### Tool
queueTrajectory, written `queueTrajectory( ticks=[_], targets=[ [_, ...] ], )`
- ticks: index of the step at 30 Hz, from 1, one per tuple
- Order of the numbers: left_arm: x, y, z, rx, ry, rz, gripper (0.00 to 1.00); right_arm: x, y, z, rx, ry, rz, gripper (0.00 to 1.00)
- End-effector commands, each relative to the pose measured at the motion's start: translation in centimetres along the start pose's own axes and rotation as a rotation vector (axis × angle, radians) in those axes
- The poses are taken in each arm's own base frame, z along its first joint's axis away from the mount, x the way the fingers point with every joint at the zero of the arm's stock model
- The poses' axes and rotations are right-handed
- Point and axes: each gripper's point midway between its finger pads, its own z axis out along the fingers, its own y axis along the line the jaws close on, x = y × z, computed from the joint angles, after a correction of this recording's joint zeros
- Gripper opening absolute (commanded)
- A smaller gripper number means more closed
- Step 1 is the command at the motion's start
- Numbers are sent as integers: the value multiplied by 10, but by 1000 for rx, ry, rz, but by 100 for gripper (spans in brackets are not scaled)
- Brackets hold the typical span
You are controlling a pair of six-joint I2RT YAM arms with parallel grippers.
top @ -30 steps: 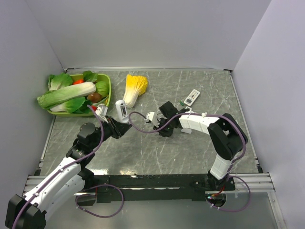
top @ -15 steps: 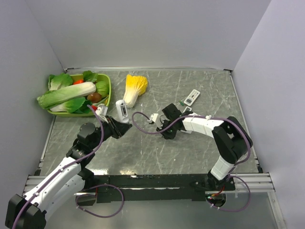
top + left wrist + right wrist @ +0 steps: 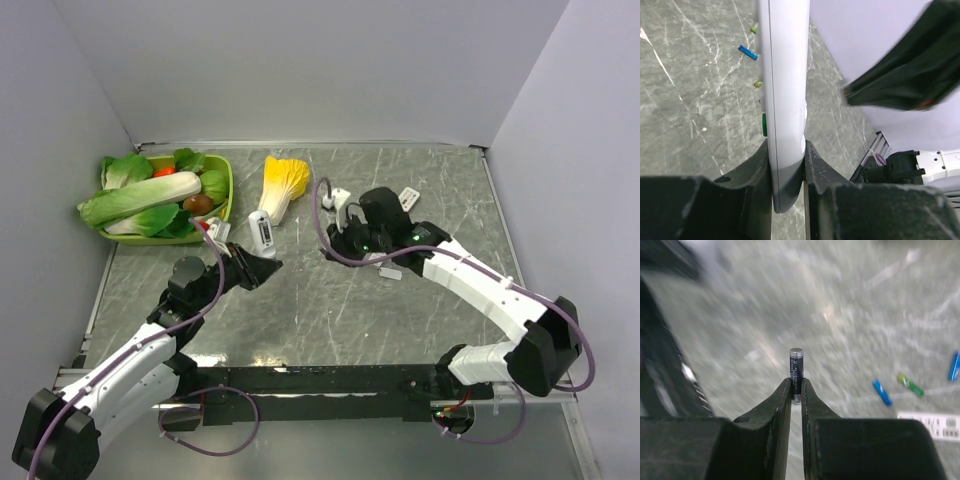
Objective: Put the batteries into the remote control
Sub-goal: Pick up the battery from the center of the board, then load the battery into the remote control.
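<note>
While the left hand (image 3: pixel 788 167) is clamping the white remote (image 3: pixel 785 75), the right hand (image 3: pixel 796 390) is pinching a dark battery (image 3: pixel 796 370); other batteries (image 3: pixel 883 392), blurred, seem to be lying on the bench (image 3: pixel 850 315).

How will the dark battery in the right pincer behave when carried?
The dark battery, a tiny cylinder, is probably stiff and light. Pinched only at one end by the right pincer, it may pivot or slip. Dropped, it would likely roll.

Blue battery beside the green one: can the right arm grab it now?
Probably not: the right gripper is shut on a dark battery. The blue battery itself lies unobstructed.
</note>
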Motion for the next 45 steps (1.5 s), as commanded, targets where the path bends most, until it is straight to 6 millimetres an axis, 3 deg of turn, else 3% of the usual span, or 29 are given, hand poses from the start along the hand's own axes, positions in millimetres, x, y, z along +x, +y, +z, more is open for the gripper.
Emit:
queueTrajectory(
  ticks=[1, 2, 3, 5, 6, 7, 8, 9, 11, 12, 16, 22, 31, 45],
  targets=[
    [-19, -24, 4, 108, -62, 5, 1, -83, 41, -37, -74, -202, 167, 6],
    [-20, -26, 4, 114, -61, 0, 1, -89, 45, -37, -84, -196, 214, 6],
    [-19, -25, 6, 113, -55, -9, 1, -107, 50, -47, -88, -225, 210, 5],
    [-21, -28, 8, 125, -59, -18, 1, -109, 62, -43, -96, -183, 225, 3],
    [-20, -27, 9, 124, -59, -37, 1, -124, 62, -50, -69, -206, 222, 0],
    [-20, -28, 10, 131, -60, -45, 1, -127, 68, -49, -71, -194, 228, 0],
    [-25, -32, 11, 150, -79, -47, 1, -119, 67, -42, -54, -132, 270, 0],
    [-22, -32, 12, 152, -72, -72, 1, -132, 70, -48, -51, -150, 278, 0],
    [-23, -34, 14, 166, -77, -91, 1, -127, 71, -42, -30, -87, 341, 0],
    [-25, -38, 15, 184, -89, -111, 1, -136, 72, -46, -29, -100, 356, 0],
    [-25, -49, 20, 234, -97, -156, 1, -138, 74, -42, -10, -54, 409, 0],
    [-21, -68, 32, 277, -96, -168, 2, -124, 68, -24, 57, 48, 449, 0],
    [-14, -80, 43, 303, -96, -208, 2, -95, 56, -7, 151, 158, 514, 0],
    [-7, -93, 46, 322, -92, -212, 2, -79, 39, 5, 259, 211, 567, 0]
  ],
)
